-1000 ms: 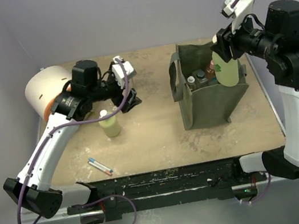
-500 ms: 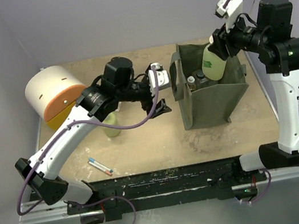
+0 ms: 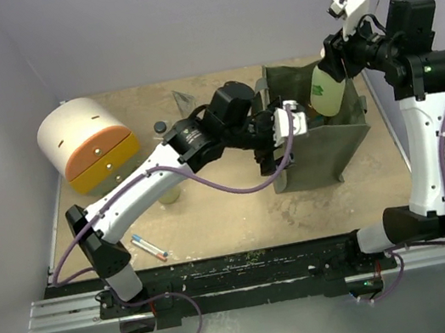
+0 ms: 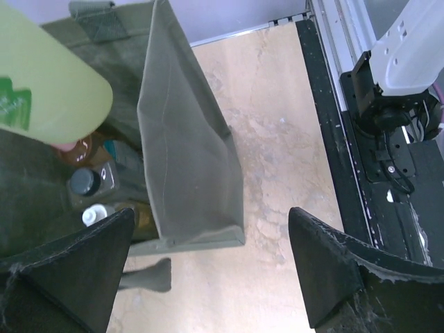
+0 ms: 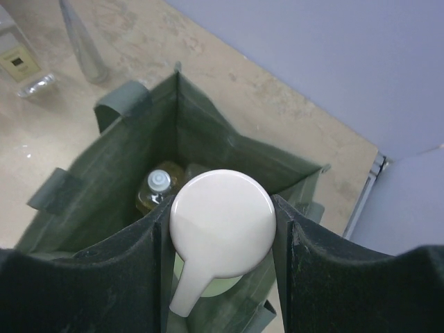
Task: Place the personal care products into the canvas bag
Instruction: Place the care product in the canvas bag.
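The move turns on the pale green bottle (image 3: 328,93) and the open mouth of the canvas bag (image 3: 323,150). The bottle hangs directly over the opening, toward the bag's far right corner. Its long axis is a little off upright, with the white pump cap uppermost and the base pointing down into the bag. The right end effector (image 3: 338,56) is pinching the bottle at the cap. In the right wrist view its two fingers press either side of the white dome, and the bag's interior lies straight beyond along the bottle's axis, where a light-capped bottle (image 5: 159,187) already stands. The right arm is plainly the nearer one. It rises tall from its base, with the forearm folded back toward the bag and the wrist tipped downward, so a descent along that axis looks like the next step. The left end effector (image 3: 274,149) reaches across the worktop (image 3: 213,211) to the bag's left wall. Its fingers are spread wide with that wall between them, and I cannot tell whether they touch it. A black-capped bottle (image 4: 84,182) shows inside the bag.
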`<state>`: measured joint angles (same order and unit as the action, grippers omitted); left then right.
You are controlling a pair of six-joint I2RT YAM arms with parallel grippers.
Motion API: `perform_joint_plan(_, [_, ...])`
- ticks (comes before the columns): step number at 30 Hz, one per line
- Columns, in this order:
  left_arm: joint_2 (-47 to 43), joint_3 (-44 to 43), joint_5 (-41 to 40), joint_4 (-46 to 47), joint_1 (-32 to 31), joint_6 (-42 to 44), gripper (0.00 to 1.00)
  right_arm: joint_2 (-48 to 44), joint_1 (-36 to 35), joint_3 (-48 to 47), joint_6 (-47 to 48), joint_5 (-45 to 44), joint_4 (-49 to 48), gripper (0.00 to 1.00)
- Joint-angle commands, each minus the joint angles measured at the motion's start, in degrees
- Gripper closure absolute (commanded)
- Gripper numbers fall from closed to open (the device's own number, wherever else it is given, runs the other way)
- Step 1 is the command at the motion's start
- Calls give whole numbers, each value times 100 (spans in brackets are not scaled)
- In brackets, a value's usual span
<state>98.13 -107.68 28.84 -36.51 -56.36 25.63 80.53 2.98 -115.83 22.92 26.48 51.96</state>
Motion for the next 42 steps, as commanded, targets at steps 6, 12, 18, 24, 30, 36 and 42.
perform_joint_plan(6, [619, -697, -343, 243, -316, 124, 16, -295, 159, 928, -318, -158, -1523, 100])
perform_joint_plan(12, [777, -691, -571, 294, -358, 126, 28, -500, 161, 1589, -419, -742, -1797, 100])
perform_joint_plan(18, [753, -587, -629, 298, -358, 139, 41, -632, 159, 2043, -400, -909, -1812, 100])
perform_joint_plan(24, [724, -469, -662, 339, -367, 153, 51, -670, 160, 2281, -444, -969, -1763, 100])
perform_joint_plan(30, [738, -400, -686, 365, -375, 185, 58, -706, 159, 2123, -504, -924, -1699, 100])
perform_joint_plan(36, [726, -395, -764, 375, -400, 231, 63, -744, 160, 1698, -599, -797, -1531, 100])
perform_joint_plan(42, [732, -394, -834, 382, -423, 276, 62, -774, 163, 1302, -684, -551, -1231, 100])
